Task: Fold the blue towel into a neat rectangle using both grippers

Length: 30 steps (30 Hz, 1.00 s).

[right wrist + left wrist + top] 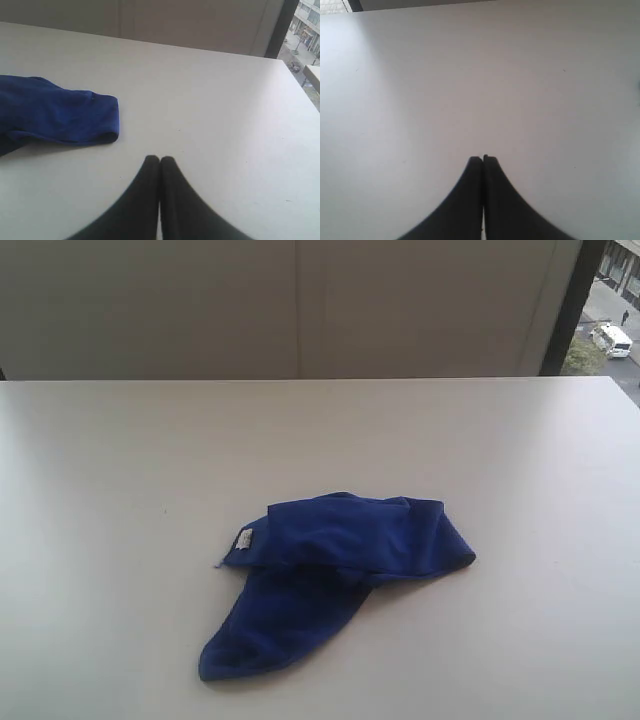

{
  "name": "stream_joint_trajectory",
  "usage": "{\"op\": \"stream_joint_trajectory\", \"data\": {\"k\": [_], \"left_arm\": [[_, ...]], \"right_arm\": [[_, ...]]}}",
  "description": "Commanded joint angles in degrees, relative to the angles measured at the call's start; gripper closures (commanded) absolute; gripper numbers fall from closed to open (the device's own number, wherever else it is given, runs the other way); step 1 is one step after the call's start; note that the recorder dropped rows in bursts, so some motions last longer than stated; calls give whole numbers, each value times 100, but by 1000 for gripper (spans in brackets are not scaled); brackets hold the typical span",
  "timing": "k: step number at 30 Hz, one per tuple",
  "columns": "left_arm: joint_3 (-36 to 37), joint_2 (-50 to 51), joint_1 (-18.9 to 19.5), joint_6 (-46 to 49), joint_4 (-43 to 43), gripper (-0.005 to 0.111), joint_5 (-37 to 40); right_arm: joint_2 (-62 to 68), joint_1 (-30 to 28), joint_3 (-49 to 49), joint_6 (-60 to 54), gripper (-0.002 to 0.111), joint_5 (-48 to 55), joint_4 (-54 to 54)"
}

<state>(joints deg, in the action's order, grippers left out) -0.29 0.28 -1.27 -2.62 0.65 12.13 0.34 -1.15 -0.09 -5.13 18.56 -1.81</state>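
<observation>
The blue towel (335, 570) lies crumpled on the white table (120, 470), a little right of centre and near the front, with a small white tag (243, 539) at its left edge. Neither arm shows in the exterior view. My left gripper (483, 159) is shut, its black fingers pressed together over bare table, with no cloth near it. My right gripper (160, 159) is also shut and holds nothing. In the right wrist view one rounded end of the blue towel (60, 117) lies on the table, apart from the fingertips.
A pale wall (300, 310) runs behind the table's far edge. At the far right a dark window frame (570, 305) shows a street outside.
</observation>
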Motion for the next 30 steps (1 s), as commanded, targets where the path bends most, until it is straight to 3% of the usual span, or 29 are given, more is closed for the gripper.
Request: {"op": "stream_joint_trajectory", "data": {"k": [1, 8, 15, 22, 26, 30], "left_arm": [[29, -28, -13, -13, -11, 107, -110], [29, -28, -13, -13, -11, 107, -352], [29, -28, -13, -72, -11, 107, -2388], [29, -28, -13, -2155, -11, 107, -3980], [29, 33, -13, -2308, 124, 107, -4783], [-362, 540, -13, -2438, 776, 107, -4718]], "right_arm": [[-34, 9, 9, -25, 108, -60, -16], [-34, 9, 9, -25, 108, -60, -16], [-34, 9, 9, -25, 108, -60, -16], [-34, 9, 9, -25, 108, -60, -16], [-34, 9, 9, -25, 108, -60, -16], [-34, 9, 9, -25, 108, -60, -16]]}}
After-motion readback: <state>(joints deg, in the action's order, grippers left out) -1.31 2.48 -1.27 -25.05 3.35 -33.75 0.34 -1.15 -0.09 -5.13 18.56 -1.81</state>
